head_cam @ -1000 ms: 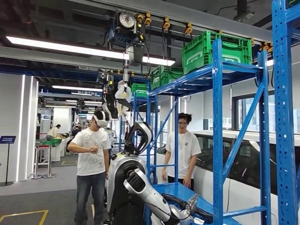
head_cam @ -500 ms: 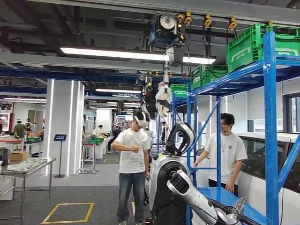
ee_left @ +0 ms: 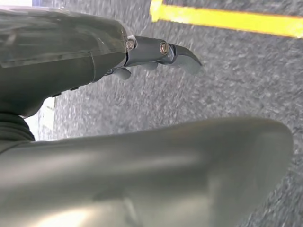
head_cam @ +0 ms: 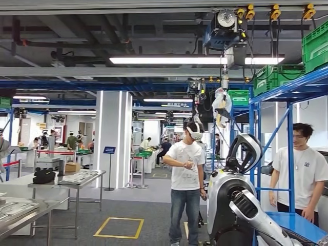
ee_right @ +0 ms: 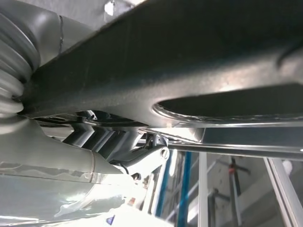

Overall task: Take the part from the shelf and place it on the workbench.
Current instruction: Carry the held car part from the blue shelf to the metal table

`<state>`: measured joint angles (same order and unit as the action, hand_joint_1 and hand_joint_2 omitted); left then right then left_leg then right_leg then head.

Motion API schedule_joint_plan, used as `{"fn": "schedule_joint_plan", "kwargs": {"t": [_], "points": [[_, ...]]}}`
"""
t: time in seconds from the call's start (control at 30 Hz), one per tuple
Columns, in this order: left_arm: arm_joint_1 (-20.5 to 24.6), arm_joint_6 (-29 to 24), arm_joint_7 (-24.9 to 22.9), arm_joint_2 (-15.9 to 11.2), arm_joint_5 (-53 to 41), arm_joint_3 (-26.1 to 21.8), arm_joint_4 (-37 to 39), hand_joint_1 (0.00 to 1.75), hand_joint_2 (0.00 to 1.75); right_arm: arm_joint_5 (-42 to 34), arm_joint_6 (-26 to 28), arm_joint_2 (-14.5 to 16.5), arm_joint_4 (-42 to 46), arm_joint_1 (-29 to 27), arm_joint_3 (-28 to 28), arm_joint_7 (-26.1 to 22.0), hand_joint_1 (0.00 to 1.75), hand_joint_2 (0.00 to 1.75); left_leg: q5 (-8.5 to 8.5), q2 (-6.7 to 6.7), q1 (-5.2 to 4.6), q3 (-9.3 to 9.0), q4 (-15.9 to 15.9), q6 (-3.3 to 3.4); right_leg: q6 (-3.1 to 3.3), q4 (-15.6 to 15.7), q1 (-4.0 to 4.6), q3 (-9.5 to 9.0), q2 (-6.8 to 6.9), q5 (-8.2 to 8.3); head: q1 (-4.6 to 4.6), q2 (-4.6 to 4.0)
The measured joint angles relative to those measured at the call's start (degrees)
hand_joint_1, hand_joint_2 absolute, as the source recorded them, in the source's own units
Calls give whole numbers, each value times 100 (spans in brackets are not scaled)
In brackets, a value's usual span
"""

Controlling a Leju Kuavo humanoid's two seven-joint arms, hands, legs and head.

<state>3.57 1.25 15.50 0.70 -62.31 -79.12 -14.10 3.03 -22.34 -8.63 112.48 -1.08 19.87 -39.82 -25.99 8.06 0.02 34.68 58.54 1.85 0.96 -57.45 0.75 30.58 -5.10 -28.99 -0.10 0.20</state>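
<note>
Closest to you, the right hand [ee_right: 71,165] holds the part [ee_right: 171,61]. The long dark piece lies across the hand with the thumb beneath it, most likely braced that way so that it does not swing while carried. The fingers are largely hidden behind it, so treat the grip as unproven. The left hand [ee_left: 89,66] holds nothing. Its thumb and fingers are spread apart above the grey floor [ee_left: 221,80] near a yellow line [ee_left: 228,20], hanging free because the load needs one hand. The blue shelf [head_cam: 290,154] stands off to your right, so the part is already off it. A person in a white shirt [head_cam: 305,169] stands just beside the shelf, and a person wearing a headset [head_cam: 186,174] is near it. The workbench [head_cam: 31,215] sits well apart from the shelf, so I judge the carry has most of its way left
</note>
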Motion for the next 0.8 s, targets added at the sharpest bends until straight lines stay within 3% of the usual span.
{"fn": "schedule_joint_plan", "kwargs": {"t": [0.03, 0.1, 0.17, 0.23, 0.27, 0.3, 0.33, 0.4, 0.47, 0.57, 0.63, 0.7, 0.73, 0.77, 0.8], "points": [[-18, 1, 7, 1, -5, -1, 1, 0, 175, -3, -10, 1, -1, 6, 0, 0, 175, 175, 11, 47, 9, 17, -5, -24, 3, 40, -5, -17, 69, 10, 0, 0], [-48, 4, 22, 6, -18, -1, 2, 0, 175, -11, -34, 3, 1, 14, 1, 1, 175, 175, -82, -161, -8, 81, 98, -68, 26, 138, -29, -62, 232, 52, -1, -1], [-30, 5, 37, 10, -24, -1, 2, 0, 175, -18, -48, 6, -2, 12, -1, 4, 175, 175, -404, -545, -7, 327, 610, -130, 40, 202, -41, -94, 422, 76, -1, -1], [-2, 6, 51, 10, -27, -1, 2, 0, 175, -22, -59, 7, -10, 11, -4, 7, 175, 175, -717, -697, 50, 681, 1349, -215, 31, 203, -47, -95, 621, 65, -1, -1], [-1, 6, 58, 10, -28, -1, 2, 0, 175, -22, -65, 7, -15, 11, -3, 9, 175, 175, -750, -726, 87, 767, 1541, -256, 15, 201, -54, -99, 717, 53, -1, -1], [-8, 6, 64, 10, -29, -1, 2, 0, 175, -25, -72, 8, -20, 12, -3, 10, 175, 175, -675, -755, 122, 740, 1506, -296, -8, 194, -66, -106, 804, 38, -1, -1], [-16, 7, 70, 10, -32, -1, 2, 0, 175, -29, -77, 8, -24, 13, -2, 13, 175, 175, -513, -807, 154, 596, 1242, -335, -39, 181, -82, -119, 884, 16, -1, -1], [-12, 11, 84, 21, -46, 0, 2, 0, 175, -49, -93, 10, -26, 23, -4, 22, 175, 175, -190, -1058, 181, 194, 476, -383, -128, 120, -94, -140, 1024, -57, 1, -1], [1, 14, 93, 41, -62, 1, 2, 0, 175, -66, -110, 11, -26, 42, -4, 43, 175, 175, -95, -1205, 155, 12, 103, -303, -209, 63, -79, -154, 1132, -120, -1, -1], [-14, 13, 99, 49, -72, -1, 2, 0, 175, -82, -119, 11, -29, 77, -3, 62, 175, 175, -113, -1043, 104, 29, 96, -128, -289, 52, -116, -201, 1222, -175, -2, -1], [-14, 13, 103, 48, -73, 0, 1, 0, 175, -97, -127, 11, -31, 89, -5, 66, 175, 175, -96, -921, 103, 22, 80, -46, -323, -211, -157, -118, 978, -395, -2, -1], [2, 11, 108, 44, -76, 1, 0, 0, 175, -115, -140, 10, -38, 85, -11, 72, 175, 175, -82, -786, 87, 27, 78, 11, -309, -963, -165, 225, 649, -789, -3, -1], [7, 11, 109, 43, -78, 1, 0, 0, 175, -120, -147, 9, -46, 82, -15, 74, 175, 175, -77, -707, 68, 30, 78, 29, -293, -1383, -160, 436, 574, -942, -3, -1], [7, 10, 109, 41, -80, 1, 0, 0, 175, -123, -154, 9, -55, 79, -17, 76, 175, 175, -73, -623, 46, 30, 79, 39, -269, -1661, -151, 591, 541, -991, -3, -1], [4, 10, 109, 41, -80, 2, 0, 0, 175, -125, -158, 9, -62, 79, -17, 77, 175, 175, -70, -535, 26, 26, 79, 47, -237, -1708, -136, 646, 520, -916, -3, -1]]}}
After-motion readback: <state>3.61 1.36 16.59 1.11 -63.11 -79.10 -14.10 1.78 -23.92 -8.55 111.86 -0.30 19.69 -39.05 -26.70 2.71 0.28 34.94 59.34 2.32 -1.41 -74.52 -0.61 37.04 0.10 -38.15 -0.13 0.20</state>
